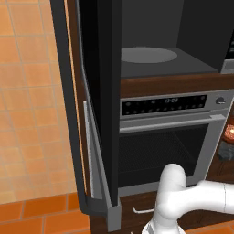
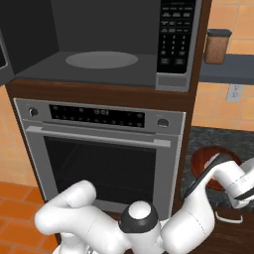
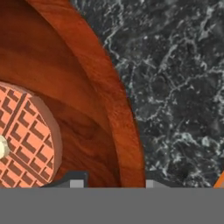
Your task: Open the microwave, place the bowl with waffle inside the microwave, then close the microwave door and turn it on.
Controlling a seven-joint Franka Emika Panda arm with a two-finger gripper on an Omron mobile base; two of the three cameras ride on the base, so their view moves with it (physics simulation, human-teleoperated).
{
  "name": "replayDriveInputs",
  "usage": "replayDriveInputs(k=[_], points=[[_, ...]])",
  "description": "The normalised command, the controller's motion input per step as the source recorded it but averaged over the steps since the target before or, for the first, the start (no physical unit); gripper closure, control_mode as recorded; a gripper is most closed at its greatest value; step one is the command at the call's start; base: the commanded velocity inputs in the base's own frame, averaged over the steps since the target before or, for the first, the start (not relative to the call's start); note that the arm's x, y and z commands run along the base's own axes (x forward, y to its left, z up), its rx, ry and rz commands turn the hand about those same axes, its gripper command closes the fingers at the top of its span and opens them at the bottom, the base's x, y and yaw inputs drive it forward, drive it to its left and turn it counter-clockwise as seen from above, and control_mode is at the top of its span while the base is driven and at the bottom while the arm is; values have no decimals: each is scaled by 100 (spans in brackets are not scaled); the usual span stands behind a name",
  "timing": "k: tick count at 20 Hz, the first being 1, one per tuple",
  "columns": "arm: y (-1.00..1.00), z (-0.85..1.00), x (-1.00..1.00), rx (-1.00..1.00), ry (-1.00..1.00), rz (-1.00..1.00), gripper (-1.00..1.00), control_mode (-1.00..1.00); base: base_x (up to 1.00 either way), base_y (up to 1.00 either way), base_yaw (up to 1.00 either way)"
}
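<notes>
The microwave [image 2: 74, 30] stands open, its round pale turntable [image 2: 101, 60] bare. Its door [image 1: 98, 91], black glass in a grey frame, is swung out to the left. The glossy reddish-brown bowl [image 3: 65, 65] holds a round waffle [image 3: 22, 140] and rests on the dark speckled counter [image 3: 175, 87] to the right of the oven. My gripper [image 3: 113, 183] sits over the bowl's right rim. One fingertip [image 3: 76, 183] is inside the bowl, the other [image 3: 151, 183] outside, still open around the rim. From the right base view the hand [image 2: 238, 191] covers part of the bowl [image 2: 201, 161].
A silver oven [image 2: 99, 163] with a display strip sits directly under the microwave. The microwave's keypad [image 2: 173, 34] is on its right side. A brown jar [image 2: 217, 46] stands on a grey shelf above the counter. Orange tiles cover the wall and floor to the left.
</notes>
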Motion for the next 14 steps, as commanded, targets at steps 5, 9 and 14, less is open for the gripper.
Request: replayDriveInputs(k=[5,9,14], points=[[0,1,0,0,0,0,100,-100,0,0,0],[-10,56,0,0,8,-14,100,-100,0,0,0],[-30,74,-18,0,17,-17,100,-100,0,0,0]])
